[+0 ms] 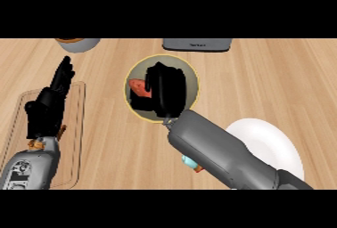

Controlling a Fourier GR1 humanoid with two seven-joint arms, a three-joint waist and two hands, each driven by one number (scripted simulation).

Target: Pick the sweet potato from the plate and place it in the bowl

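Forearms come in from the 6 o'clock edge of the wooden bench point(263, 84). White bowl point(276, 142) sits nearest, around 4 o'clock, partly under the right forearm. Left hand point(49, 104) is parked at 9 o'clock over a flat board point(77, 133), fingers straight and up, holding nothing. Right hand point(163, 91) is down on the yellow-rimmed plate point(191, 73) at centre, fingers curled over the orange sweet potato point(138, 87), which pokes out on the 9 o'clock side; can't tell whether it's actually gripped. Farthest out, a grey box point(197, 44) at 12 o'clock and a cup-like thing point(77, 43) at 11.
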